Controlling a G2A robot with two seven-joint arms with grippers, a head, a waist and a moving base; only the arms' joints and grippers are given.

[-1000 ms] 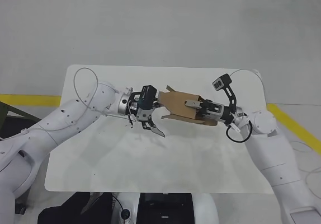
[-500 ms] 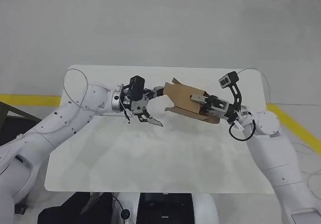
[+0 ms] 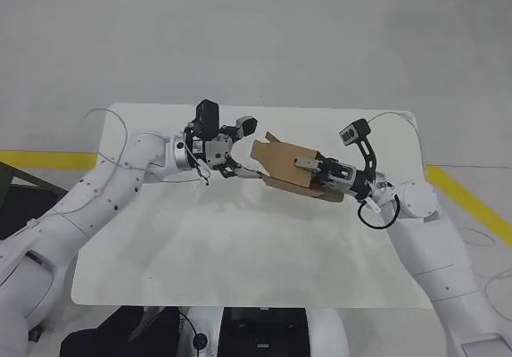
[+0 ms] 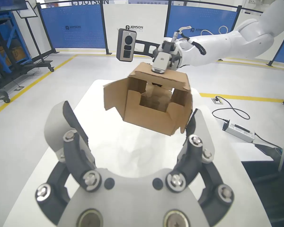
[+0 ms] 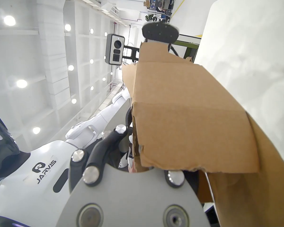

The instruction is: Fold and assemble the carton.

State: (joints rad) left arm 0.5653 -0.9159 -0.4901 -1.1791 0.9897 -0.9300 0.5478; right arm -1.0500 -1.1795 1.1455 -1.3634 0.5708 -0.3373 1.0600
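Carton gripped by right hand on one wall, one finger outside, the other inside, held up off worktop. Open end turned toward left hand, end flaps partly folded in. Left hand spread wide, just short of that open end; one fingertip close by a corner flap, contact unclear.

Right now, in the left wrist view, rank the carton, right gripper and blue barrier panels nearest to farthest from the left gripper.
1. carton, just ahead.
2. right gripper, holding the carton's far top.
3. blue barrier panels, across the floor behind.
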